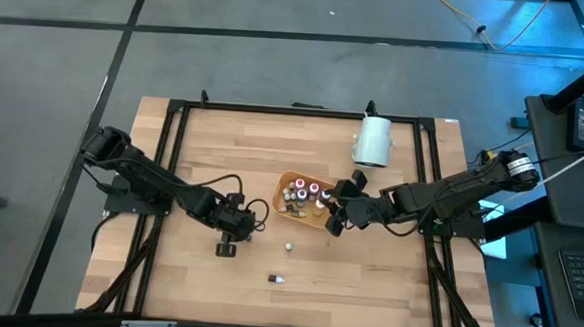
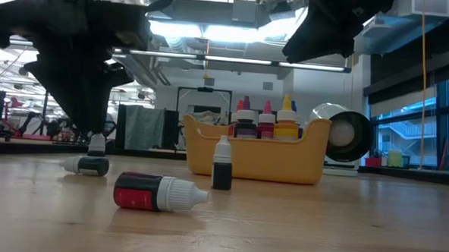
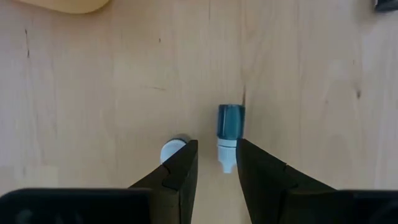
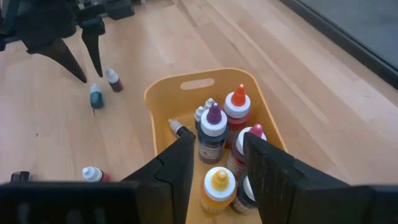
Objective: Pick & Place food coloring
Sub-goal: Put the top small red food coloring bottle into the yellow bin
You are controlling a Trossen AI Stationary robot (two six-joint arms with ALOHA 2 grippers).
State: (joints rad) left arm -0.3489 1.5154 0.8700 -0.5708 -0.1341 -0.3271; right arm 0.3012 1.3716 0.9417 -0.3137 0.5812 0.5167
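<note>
High view: left gripper (image 1: 228, 242) sits low over the wooden table (image 1: 386, 289), left of the orange tray (image 1: 289, 188). Left wrist view: its fingers (image 3: 180, 174) stand apart, straddling the white tip of a teal-bodied bottle (image 3: 229, 127) lying flat on the wood; not clamped. A white-capped bottle (image 3: 172, 150) stands just beside the other finger. Right gripper (image 1: 337, 214) hovers at the tray's right end, fingers (image 4: 264, 168) apart, nothing held, above the yellow-capped bottle (image 4: 213, 130). Tray holds several upright bottles: red-capped (image 4: 237, 109), yellow (image 4: 219, 186), pink-capped (image 4: 249, 143). Low view: a red-labelled bottle (image 2: 157, 193) lies on its side in front, a dark bottle (image 2: 222, 165) stands before the tray. White cylinder (image 1: 373, 140) lies behind the tray.
</note>
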